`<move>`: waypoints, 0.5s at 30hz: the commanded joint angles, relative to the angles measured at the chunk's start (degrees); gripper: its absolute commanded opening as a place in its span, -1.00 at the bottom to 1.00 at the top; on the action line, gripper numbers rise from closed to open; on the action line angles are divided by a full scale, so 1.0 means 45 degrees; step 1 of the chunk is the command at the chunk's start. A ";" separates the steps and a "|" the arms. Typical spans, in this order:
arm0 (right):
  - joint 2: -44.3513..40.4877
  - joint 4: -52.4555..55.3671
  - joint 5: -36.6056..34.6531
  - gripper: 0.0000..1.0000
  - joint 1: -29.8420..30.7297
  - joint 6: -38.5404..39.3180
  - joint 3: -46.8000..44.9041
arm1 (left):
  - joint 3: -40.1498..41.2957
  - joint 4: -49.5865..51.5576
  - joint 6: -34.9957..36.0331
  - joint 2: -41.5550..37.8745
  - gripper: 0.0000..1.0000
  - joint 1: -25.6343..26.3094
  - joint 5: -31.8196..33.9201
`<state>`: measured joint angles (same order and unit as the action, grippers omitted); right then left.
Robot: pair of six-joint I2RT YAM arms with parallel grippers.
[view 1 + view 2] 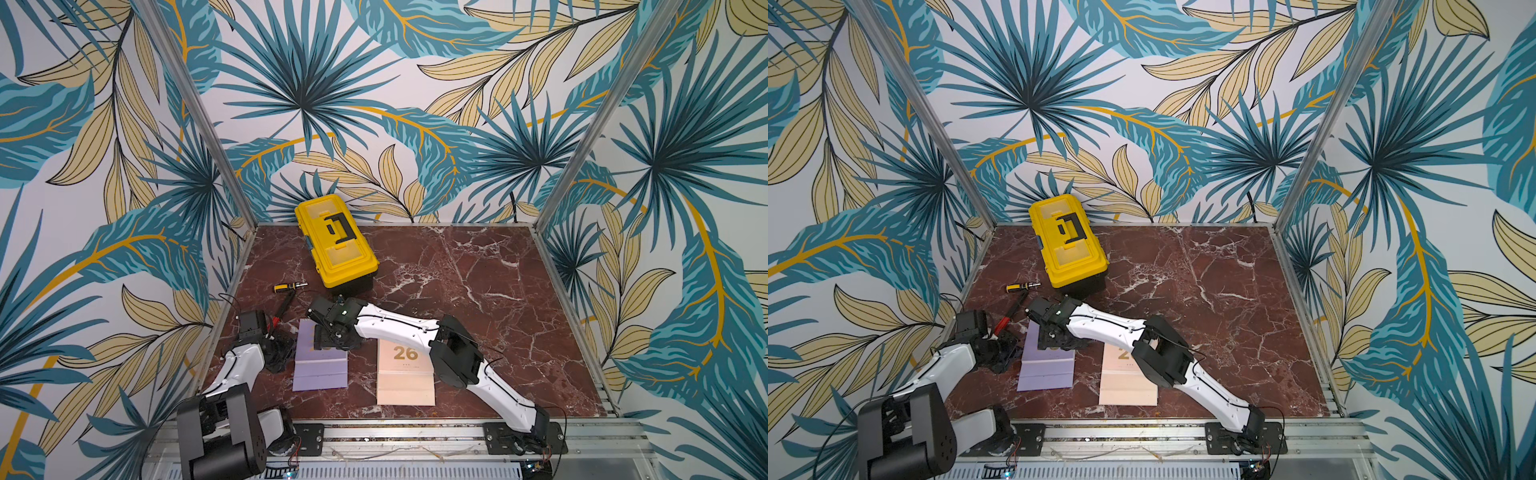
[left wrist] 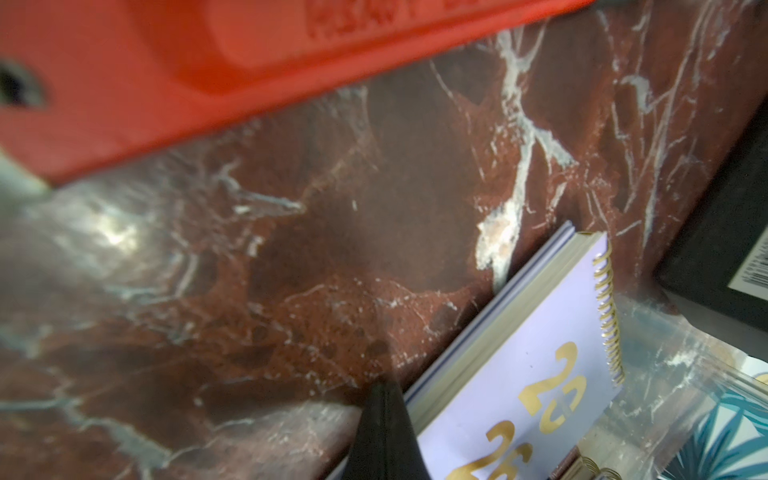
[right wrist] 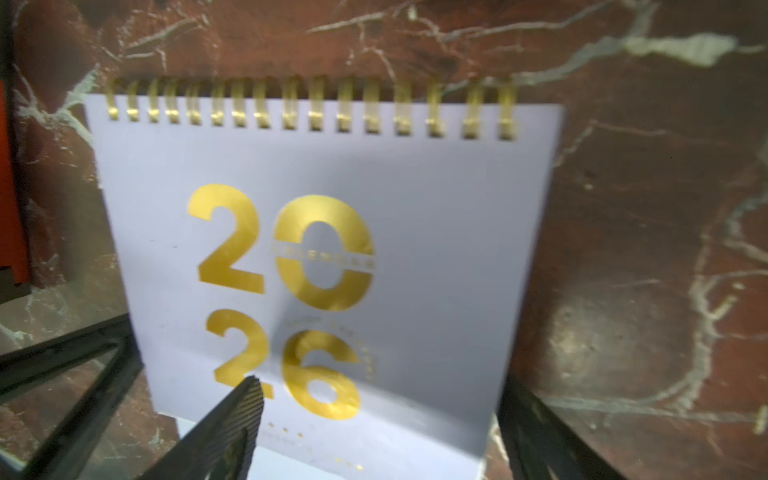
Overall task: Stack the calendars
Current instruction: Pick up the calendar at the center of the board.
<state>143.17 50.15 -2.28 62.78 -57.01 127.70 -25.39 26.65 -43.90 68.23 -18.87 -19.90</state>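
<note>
In a top view we saw the lilac calendar [image 1: 320,372] lying under the right gripper [image 1: 331,338], its jaws wide apart; the clenched left gripper [image 1: 282,352] stood just left.

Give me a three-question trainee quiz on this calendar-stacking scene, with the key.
1. True or false: the yellow toolbox has its lid shut.
2. Pick one: the fingers of the right gripper, over the lilac calendar, are A) open B) shut on the calendar C) shut and empty.
3. Fill in: the right arm hides part of the gold number on the ___ calendar.

Key: 1 true. 2 A. 3 peach: the peach calendar shows only "26" in that top view.
</note>
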 commanded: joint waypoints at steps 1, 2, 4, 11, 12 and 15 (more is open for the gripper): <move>0.0703 0.0301 0.0483 0.79 0.0052 -0.0135 0.0192 | 0.0856 0.0718 0.0209 0.0544 -1.00 -0.0005 -0.0326; 0.0688 0.0278 0.0503 0.80 0.0052 -0.0144 0.0192 | 0.0885 0.0715 0.0224 0.0472 -1.00 -0.0005 -0.0346; 0.0631 0.0122 0.0616 0.81 0.0063 -0.0143 0.0155 | 0.0949 0.0717 0.0177 0.0309 -1.00 -0.0005 -0.0439; -0.0900 -0.2741 0.1289 0.78 0.0014 -0.0223 -0.1711 | 0.0876 0.0716 0.0251 0.0404 -1.00 -0.0005 -0.0624; -0.1240 -0.3229 0.1349 0.77 -0.0017 -0.0216 -0.2129 | 0.0858 0.0717 0.0246 0.0423 -1.00 -0.0005 -0.0621; -0.2090 -0.4430 0.1482 0.72 -0.0066 -0.0378 -0.3286 | 0.0856 0.0716 0.0275 0.0425 -1.00 -0.0005 -0.0584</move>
<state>137.27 40.71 0.62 61.84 -57.49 116.46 -24.62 25.43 -43.79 67.85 -19.25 -21.04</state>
